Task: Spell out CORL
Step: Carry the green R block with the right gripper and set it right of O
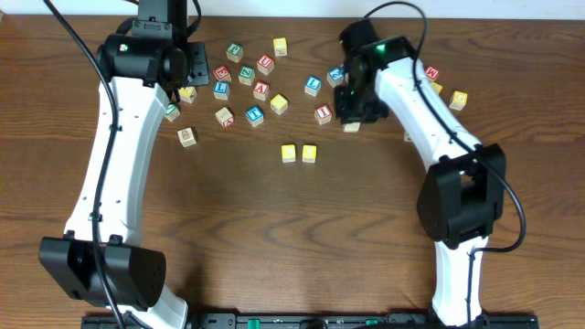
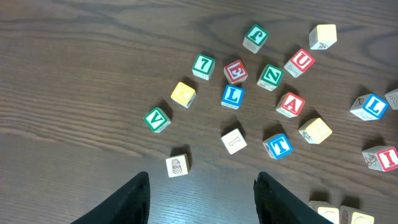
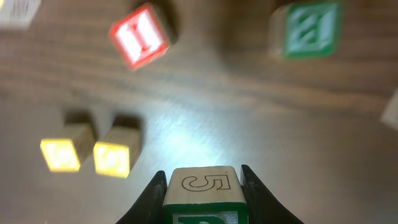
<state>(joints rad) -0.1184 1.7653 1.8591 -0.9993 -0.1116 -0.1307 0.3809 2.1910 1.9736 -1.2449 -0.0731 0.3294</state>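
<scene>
While the right gripper (image 3: 202, 175) is clamping a wooden block (image 3: 202, 190) showing a 5 between its fingers, two yellow blocks (image 3: 112, 155) are sitting side by side ahead, to its left. The left gripper (image 2: 202, 202) is hovering partly open and empty, a blue L block (image 2: 232, 96) lying ahead of it among scattered blocks (image 2: 290, 104).

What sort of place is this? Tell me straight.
Probably a robotics lab workbench: a wood-grain table, two white robot arms at its edge, and scattered alphabet blocks.
</scene>
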